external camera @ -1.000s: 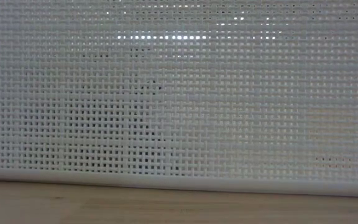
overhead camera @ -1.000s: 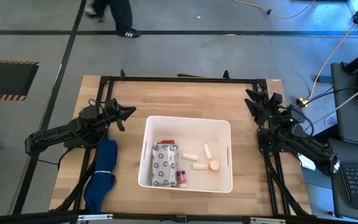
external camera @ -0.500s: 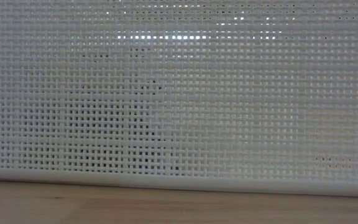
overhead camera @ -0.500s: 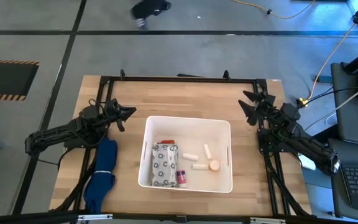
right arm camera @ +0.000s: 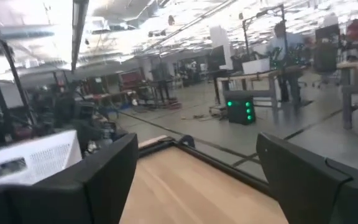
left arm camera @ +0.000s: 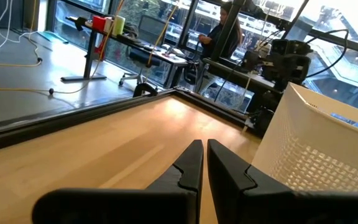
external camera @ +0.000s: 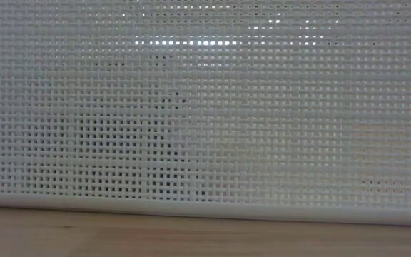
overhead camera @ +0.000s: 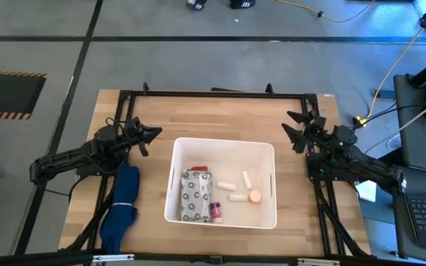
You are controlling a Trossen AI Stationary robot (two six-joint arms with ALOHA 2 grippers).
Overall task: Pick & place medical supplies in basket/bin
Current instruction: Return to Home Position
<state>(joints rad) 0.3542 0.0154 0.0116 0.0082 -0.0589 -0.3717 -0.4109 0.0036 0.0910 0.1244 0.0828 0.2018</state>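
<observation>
1. White bin [overhead camera: 231,159] is sitting mid-table, holding patterned packets [overhead camera: 196,196], white tubes [overhead camera: 228,184] and an orange-capped vial [overhead camera: 254,196].
2. Its mesh wall [external camera: 205,107] is blocking the entire low view.
3. Left gripper [overhead camera: 156,134] is resting pinched together to the bin's left; right gripper [overhead camera: 287,123] is hovering spread, empty, to its right.

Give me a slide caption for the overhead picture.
Medical supplies rest inside the white bin, while the shut left gripper and open right gripper wait empty on either side.

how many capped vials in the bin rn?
2, both in the white bin: orange-capped vial toward its right wall; pink-capped vial beside the patterned packet. Others could hide under the packet.
</observation>
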